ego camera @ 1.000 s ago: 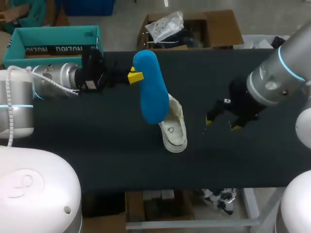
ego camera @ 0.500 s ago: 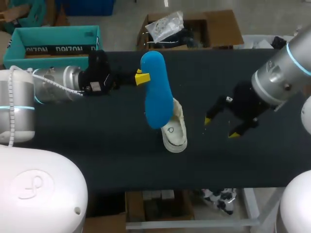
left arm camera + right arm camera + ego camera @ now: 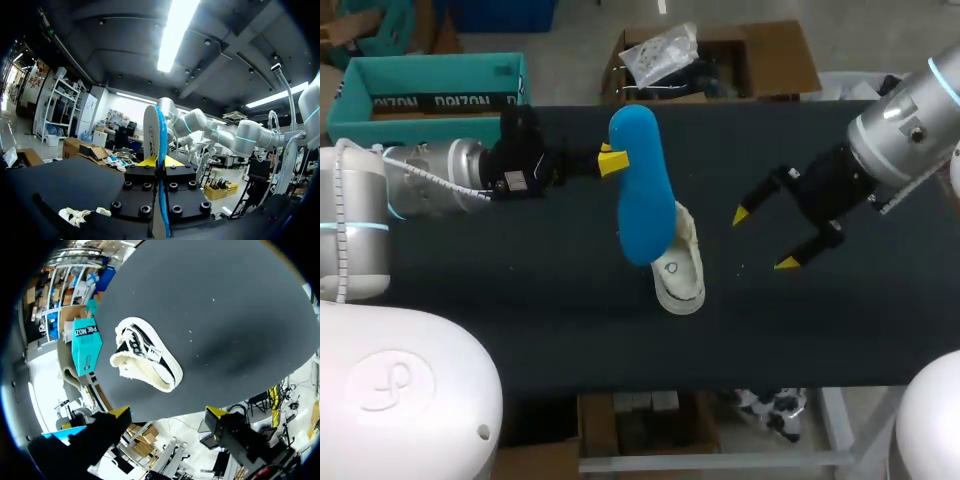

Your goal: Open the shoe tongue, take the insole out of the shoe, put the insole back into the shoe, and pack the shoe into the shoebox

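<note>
Insole out, ready to go back in

The shoebox (image 3: pixel 430 85) sits behind the left arm, on the table. The left gripper (image 3: pixel 610 160) is clamped on the edge of the blue insole (image 3: pixel 642 190), arm stretched out level. The insole stands on edge ahead of its fingers, with the far end over the shoe (image 3: pixel 678 270). The shoe lies between the two grippers. The right gripper (image 3: pixel 761 239) hangs beside it, apart, fingers spread and empty. Judged best: let the right gripper steady the shoe and tongue, then feed the insole in low end first.
</note>
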### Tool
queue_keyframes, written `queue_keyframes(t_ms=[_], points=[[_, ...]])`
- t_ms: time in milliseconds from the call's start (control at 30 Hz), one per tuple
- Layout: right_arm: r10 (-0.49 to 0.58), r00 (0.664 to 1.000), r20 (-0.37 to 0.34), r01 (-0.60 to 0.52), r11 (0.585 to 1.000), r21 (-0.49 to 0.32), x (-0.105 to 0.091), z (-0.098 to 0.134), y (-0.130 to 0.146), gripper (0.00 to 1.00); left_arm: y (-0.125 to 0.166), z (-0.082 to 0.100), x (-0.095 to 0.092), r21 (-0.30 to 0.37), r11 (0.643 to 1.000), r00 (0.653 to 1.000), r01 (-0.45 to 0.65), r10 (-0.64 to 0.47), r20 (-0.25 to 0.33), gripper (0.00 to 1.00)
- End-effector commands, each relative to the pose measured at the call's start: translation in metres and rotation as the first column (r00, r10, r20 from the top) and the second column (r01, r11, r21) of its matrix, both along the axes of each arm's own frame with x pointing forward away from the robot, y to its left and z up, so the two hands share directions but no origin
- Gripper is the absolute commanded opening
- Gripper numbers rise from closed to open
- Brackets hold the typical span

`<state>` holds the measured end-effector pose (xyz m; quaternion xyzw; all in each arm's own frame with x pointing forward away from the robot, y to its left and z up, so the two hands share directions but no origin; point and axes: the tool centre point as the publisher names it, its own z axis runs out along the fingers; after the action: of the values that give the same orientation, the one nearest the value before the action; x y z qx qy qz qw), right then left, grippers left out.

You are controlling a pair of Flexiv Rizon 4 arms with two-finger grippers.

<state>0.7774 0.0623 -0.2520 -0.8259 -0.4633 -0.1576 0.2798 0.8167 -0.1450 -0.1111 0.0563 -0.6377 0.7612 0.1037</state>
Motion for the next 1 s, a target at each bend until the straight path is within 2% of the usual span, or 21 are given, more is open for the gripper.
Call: queue_keyframes(t_ms=[33,300,367,400,467,500,533,1000], points=[[0.039,0.955,-0.296,0.016,0.983,0.183,0.011,0.003,0.002,1.0,0.0,0.0,-0.001,0.001,1.0,1.0,-0.006,0.006,0.0,0.0],[0.039,0.955,-0.296,0.016,0.983,0.183,0.011,0.003,0.002,1.0,0.0,0.0,-0.001,0.001,1.0,1.0,-0.006,0.006,0.0,0.0],[0.045,0.935,-0.351,0.044,0.969,0.243,0.017,0.008,0.01,1.0,0.0,0.0,-0.001,0.001,1.0,1.0,-0.006,0.006,0.0,0.0],[0.032,0.917,-0.397,0.078,0.963,0.257,0.018,0.009,0.014,1.0,0.0,0.0,-0.001,0.001,1.0,1.0,-0.006,0.006,0.0,0.0],[-0.012,0.841,-0.54,0.218,0.922,0.319,0.019,0.005,0.021,1.0,0.0,0.0,-0.001,0.001,1.0,1.0,-0.006,0.006,0.0,0.0],[-0.064,0.771,-0.634,0.343,0.88,0.328,0.019,0.002,0.024,1.0,0.0,0.0,-0.001,0.001,1.0,1.0,-0.006,0.006,0.0,0.0],[-0.095,0.713,-0.695,0.418,0.853,0.312,0.014,-0.001,0.028,1.0,0.0,0.0,-0.001,0.001,1.0,1.0,-0.006,0.006,0.0,0.0],[-0.095,0.713,-0.695,0.418,0.853,0.312,0.014,-0.001,0.028,1.0,0.0,0.0,-0.001,0.001,1.0,1.0,-0.006,0.006,0.0,0.0]])
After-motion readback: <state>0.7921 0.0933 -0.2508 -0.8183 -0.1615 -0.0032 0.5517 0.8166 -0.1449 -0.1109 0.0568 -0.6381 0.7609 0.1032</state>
